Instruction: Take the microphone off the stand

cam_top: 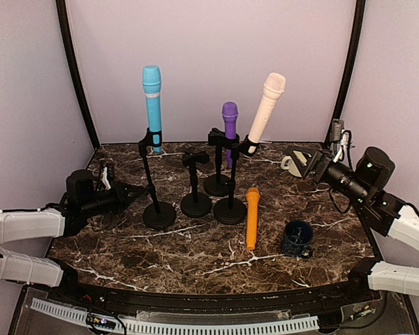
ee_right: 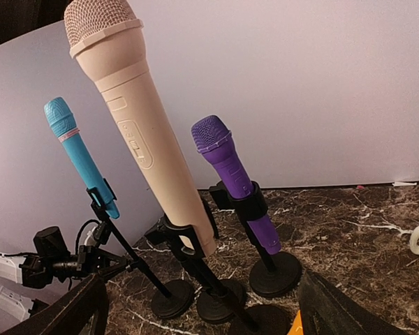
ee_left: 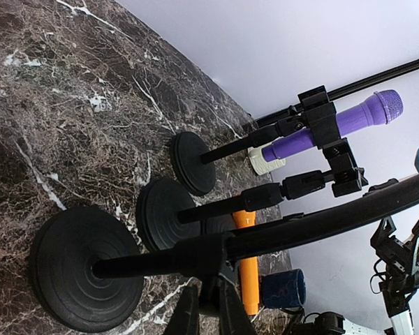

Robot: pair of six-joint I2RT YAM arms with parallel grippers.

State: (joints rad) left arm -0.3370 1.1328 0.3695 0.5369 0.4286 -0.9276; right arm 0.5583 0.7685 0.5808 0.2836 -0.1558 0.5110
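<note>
Marble table [cam_top: 126,258], veined, bears round-based black stands [cam_top: 158,215]; mesh-headed blue mic [cam_top: 152,105], purple mic [cam_top: 230,122] and cream mic [cam_top: 267,112] sit clipped; smooth orange mic [cam_top: 252,216] lies flat. Right gripper [cam_top: 298,162] gapes wide; left gripper [cam_top: 131,190]: nearly shut.

Counter [cam_top: 126,244]: left stand [cam_top: 149,178], short stand [cam_top: 195,183], rear stand [cam_top: 217,167], right stand [cam_top: 232,188] clustered centre. Left microphone [cam_top: 152,105], rear microphone [cam_top: 230,125], right microphone [cam_top: 266,105] seated in theirs. Loose microphone [cam_top: 252,216] lies right of them; cup [cam_top: 297,239] farther right.
</note>
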